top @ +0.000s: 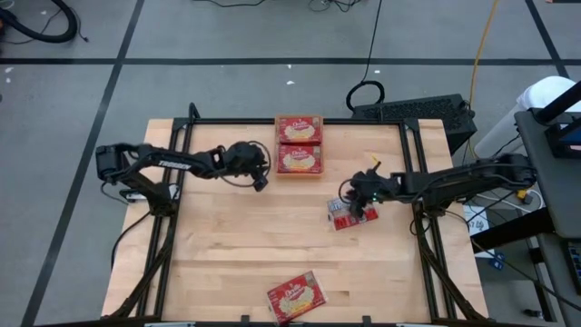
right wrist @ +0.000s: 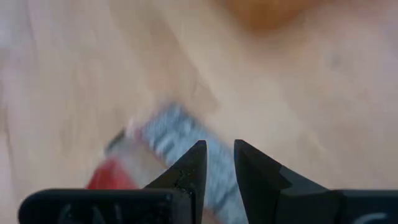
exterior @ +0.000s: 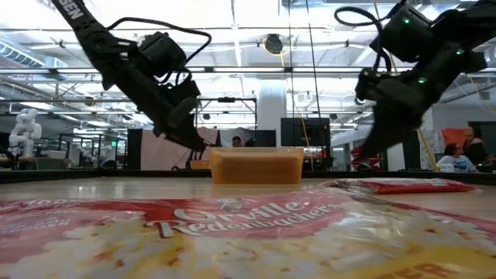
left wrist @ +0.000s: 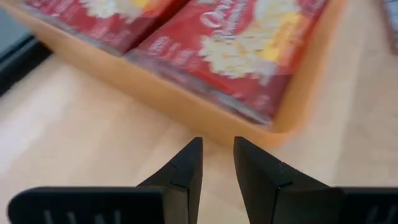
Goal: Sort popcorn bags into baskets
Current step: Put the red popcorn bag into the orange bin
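Note:
The orange basket (top: 275, 145) stands at the table's far middle with two red popcorn bags (top: 299, 130) (top: 300, 159) lying flat in it, also seen in the left wrist view (left wrist: 242, 43). My left gripper (top: 260, 182) (left wrist: 217, 149) hovers just near-left of the basket, open by a narrow gap, with nothing between its fingers. A third bag (top: 343, 216) (right wrist: 168, 134) lies on the wood right of centre, its grey back showing. My right gripper (top: 357, 202) (right wrist: 219, 152) hangs just above that bag's far right end, narrowly open. A fourth bag (top: 296, 297) lies at the near edge.
Black frame rails (top: 163, 227) (top: 427, 236) run along the table's left and right sides. A keyboard (top: 418, 111) sits beyond the far right corner. Bare wood (top: 254, 245) spreads between the basket and the near bag, which fills the low view's foreground (exterior: 232, 225).

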